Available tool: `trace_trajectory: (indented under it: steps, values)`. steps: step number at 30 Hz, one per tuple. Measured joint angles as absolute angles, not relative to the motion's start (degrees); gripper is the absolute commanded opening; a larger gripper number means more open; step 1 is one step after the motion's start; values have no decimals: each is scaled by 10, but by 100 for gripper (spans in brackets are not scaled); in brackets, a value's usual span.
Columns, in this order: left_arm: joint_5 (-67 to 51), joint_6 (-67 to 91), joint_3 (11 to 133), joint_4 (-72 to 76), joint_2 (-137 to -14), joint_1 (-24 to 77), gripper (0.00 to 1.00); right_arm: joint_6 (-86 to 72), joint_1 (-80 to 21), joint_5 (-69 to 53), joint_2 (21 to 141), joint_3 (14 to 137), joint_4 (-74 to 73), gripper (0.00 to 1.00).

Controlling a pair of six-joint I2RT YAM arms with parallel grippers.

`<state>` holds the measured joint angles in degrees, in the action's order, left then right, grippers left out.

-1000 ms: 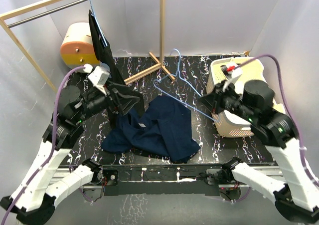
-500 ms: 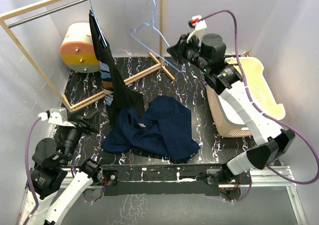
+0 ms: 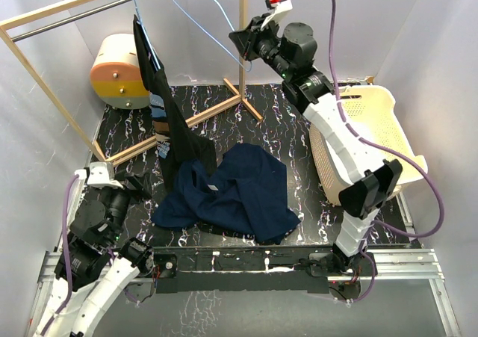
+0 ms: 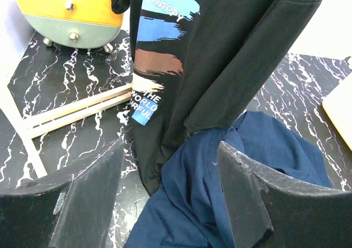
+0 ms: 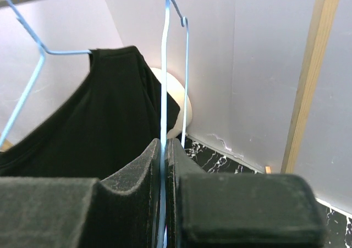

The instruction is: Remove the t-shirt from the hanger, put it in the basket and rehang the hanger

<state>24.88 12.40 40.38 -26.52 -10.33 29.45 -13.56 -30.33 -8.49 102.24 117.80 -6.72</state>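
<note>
A navy t-shirt [image 3: 237, 191] lies crumpled on the black marble table, off any hanger; it also shows in the left wrist view [image 4: 220, 182]. My right gripper [image 3: 240, 45] is raised high and shut on a bare light-blue wire hanger [image 3: 203, 12], its wire pinched between the jaws [image 5: 165, 83], near the metal rail [image 3: 89, 12]. A black printed t-shirt [image 3: 163, 105] hangs from another blue hanger [image 5: 27, 61] on that rail. My left gripper [image 3: 138, 184] is open and empty, low at the table's near left, facing both shirts [image 4: 170, 187].
A yellow-and-green drawer unit [image 3: 119, 72] stands at the back left. The wooden rack has a post [image 3: 243, 38] and base bars [image 3: 202, 113] on the table. A cream laundry basket [image 3: 388, 131] stands at the right.
My right arm has lifted the bare blue hanger from above the table up and left to the rail. My left arm has drawn back to the near left corner.
</note>
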Motion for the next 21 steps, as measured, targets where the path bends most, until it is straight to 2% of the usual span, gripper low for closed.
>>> trace_trajectory:
  steps: [9,18,19,21]
  values:
    - [243,125,397,-260,-119,295,67,-131,-305,-83,1096,1211,-58,8]
    - [229,127,397,-260,-144,295,67,-131,-305,-80,1115,1260,-63,8]
    - [229,127,397,-260,-146,295,67,-131,-305,-79,1120,1274,-63,9]
    - [228,127,397,-260,-148,295,67,-131,-305,-78,1130,1297,-64,21]
